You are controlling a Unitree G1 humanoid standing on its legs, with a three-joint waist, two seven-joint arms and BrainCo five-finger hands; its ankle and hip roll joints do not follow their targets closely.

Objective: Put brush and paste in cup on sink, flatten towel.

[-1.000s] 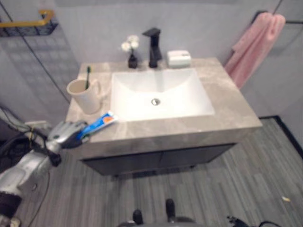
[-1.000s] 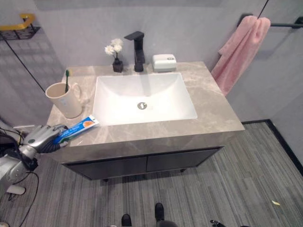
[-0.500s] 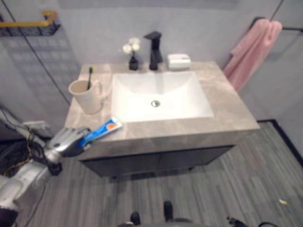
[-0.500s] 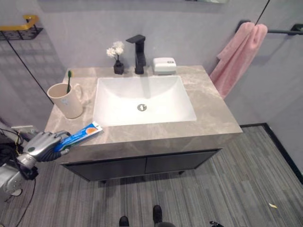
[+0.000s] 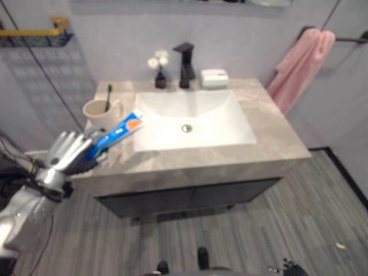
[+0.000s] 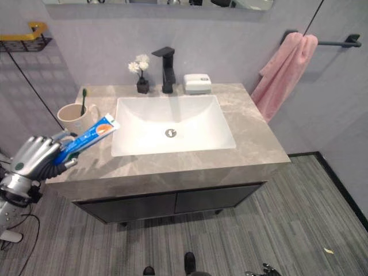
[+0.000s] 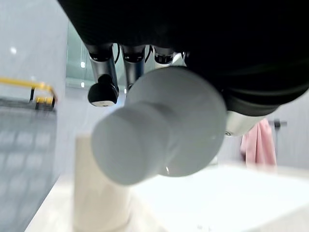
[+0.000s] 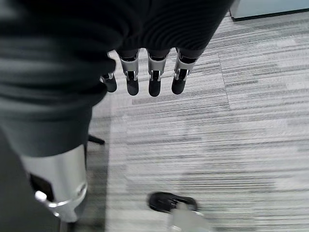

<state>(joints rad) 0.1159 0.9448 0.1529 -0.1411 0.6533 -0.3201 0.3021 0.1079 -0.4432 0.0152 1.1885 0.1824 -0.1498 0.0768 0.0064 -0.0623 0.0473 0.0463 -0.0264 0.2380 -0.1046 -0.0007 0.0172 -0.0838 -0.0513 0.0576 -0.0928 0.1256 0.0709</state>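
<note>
My left hand [image 6: 35,156] covers the toothpaste tube's [image 6: 89,137] lower end. I see just the toothbrush's [image 6: 84,99] top above the cup [image 6: 71,117] rim. The towel's [image 5: 299,68] rail ends in frame.

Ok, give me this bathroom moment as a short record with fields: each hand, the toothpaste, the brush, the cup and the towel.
left hand: shut on the toothpaste tube, raised at the counter's left end
toothpaste tube: blue and white, held tilted, its far end next to the cup
cup: cream mug, upright on the counter left of the basin
toothbrush: standing in the cup
towel: pink, hanging bunched on the wall bar
right hand: open, hanging over the floor
</note>
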